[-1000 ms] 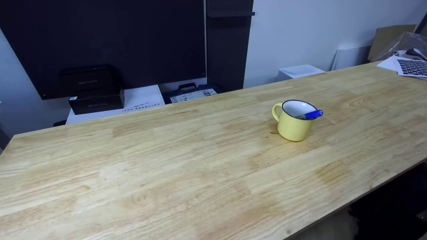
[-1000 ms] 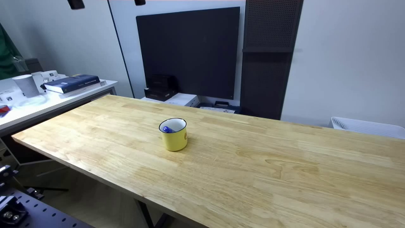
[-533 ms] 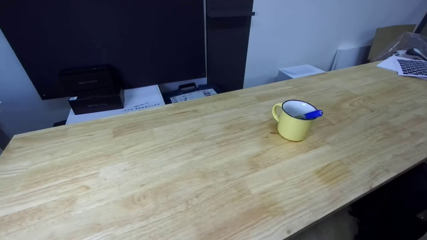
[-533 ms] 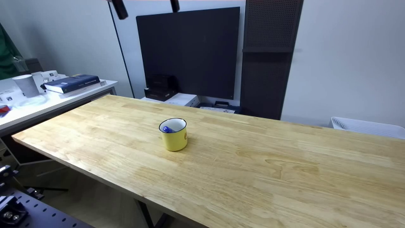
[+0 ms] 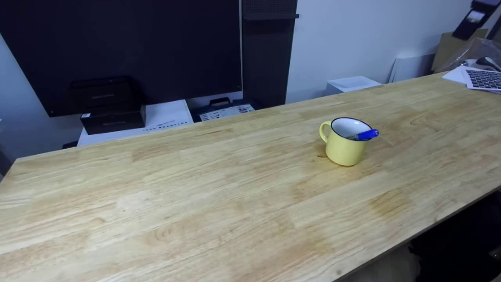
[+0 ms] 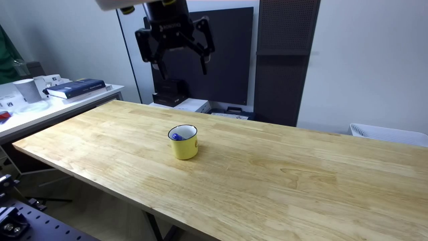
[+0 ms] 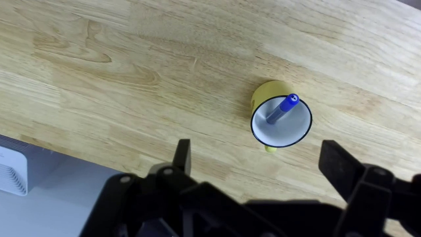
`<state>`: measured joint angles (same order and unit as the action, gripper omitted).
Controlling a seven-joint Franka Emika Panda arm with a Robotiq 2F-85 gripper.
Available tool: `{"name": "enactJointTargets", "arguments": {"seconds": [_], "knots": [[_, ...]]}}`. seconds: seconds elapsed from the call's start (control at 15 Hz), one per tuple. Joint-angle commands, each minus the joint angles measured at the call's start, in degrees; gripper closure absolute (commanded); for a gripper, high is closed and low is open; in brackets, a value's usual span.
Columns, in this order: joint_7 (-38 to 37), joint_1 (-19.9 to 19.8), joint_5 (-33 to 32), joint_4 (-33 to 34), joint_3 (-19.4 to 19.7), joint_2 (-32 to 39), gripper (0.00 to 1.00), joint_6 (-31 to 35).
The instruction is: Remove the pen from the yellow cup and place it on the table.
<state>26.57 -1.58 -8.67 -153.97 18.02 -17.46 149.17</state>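
The yellow cup stands upright on the light-wood table; the cup also shows in another exterior view and in the wrist view. The blue pen leans inside the cup, its blue end at the rim; it also shows in the wrist view. My gripper is open and empty, high above the table and the cup. In the wrist view the open gripper has its fingers wide apart, with the cup ahead of the gap between them. Part of the cup's handle is hidden under the rim there.
A keyboard and papers lie at the table's far right end in an exterior view. A white side table with a dark blue book and a grey cup stands beyond the table's left end. A dark panel is behind.
My gripper has come down and to the right into an exterior view, where only its fingertips showed before. A part of it now appears at an exterior view's top right. Cup and pen are unmoved.
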Motion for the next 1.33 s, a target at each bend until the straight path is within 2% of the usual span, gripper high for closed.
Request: {"name": "enactJointTargets", "arguments": {"seconds": [0.0, 0.13, 0.2, 0.33, 0.53, 0.6, 0.73, 0.87, 0.93, 1.13, 1.27], "knots": [[-4.93, -0.35, -0.45, 6.27, -5.89, 12.82, 0.00, 2.75], [-5.00, -0.34, -0.16, 8.49, -8.22, 16.27, 0.00, 0.58], [-3.16, -1.46, 0.17, 4.51, -7.96, 12.01, 0.00, 2.40], [-3.32, -1.59, 0.12, 5.26, -9.09, 14.29, 0.00, 2.76], [-5.01, -2.53, -0.93, 4.97, -8.88, 13.87, 0.00, 4.17], [-5.38, -2.25, 0.95, 4.64, -9.05, 14.63, 0.00, 6.13], [-10.39, -2.43, 0.24, 3.88, -9.86, 17.47, 0.00, 13.40], [-17.23, -2.78, -3.50, 3.49, -10.52, 21.88, 0.00, 21.83], [-20.48, -2.68, -5.66, 3.61, -10.30, 23.99, 0.00, 25.27], [-28.31, 2.04, -10.99, 5.04, -5.06, 29.81, 0.00, 31.46], [-29.81, 5.58, -10.38, 5.23, -2.25, 32.73, 0.00, 33.70]]}}
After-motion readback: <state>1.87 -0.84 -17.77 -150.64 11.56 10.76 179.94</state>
